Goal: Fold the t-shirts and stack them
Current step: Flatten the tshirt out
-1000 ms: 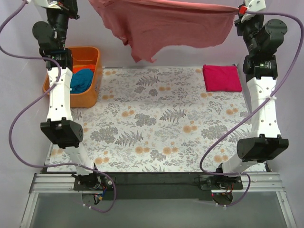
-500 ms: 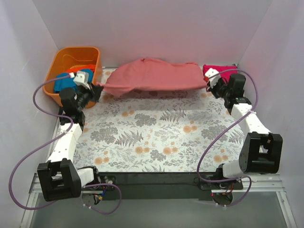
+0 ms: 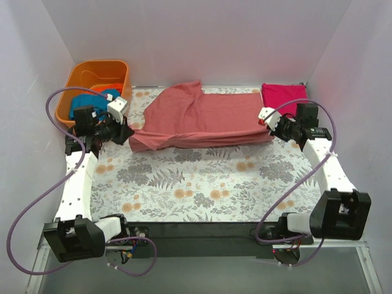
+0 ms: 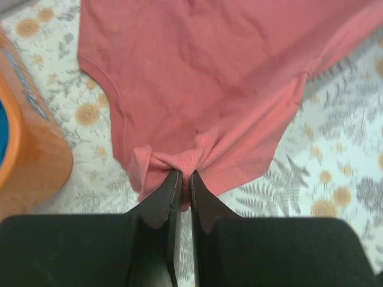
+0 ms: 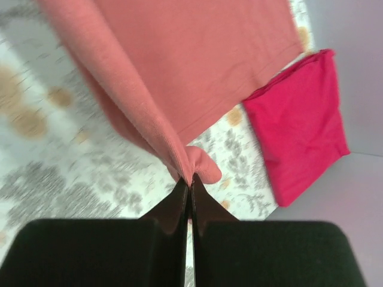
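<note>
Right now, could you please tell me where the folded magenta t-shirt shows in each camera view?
Top external: magenta t-shirt at the table's far right corner.
Left wrist: not in view.
Right wrist: magenta t-shirt at the right, folded.
Shared landmark: the brick-red t-shirt, seen in all three views.

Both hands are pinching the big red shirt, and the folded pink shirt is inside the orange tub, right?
No. The folded pink shirt lies on the table, far right corner, not in the orange tub; the top view shows it. The left hand and right hand do pinch the big red shirt.
</note>
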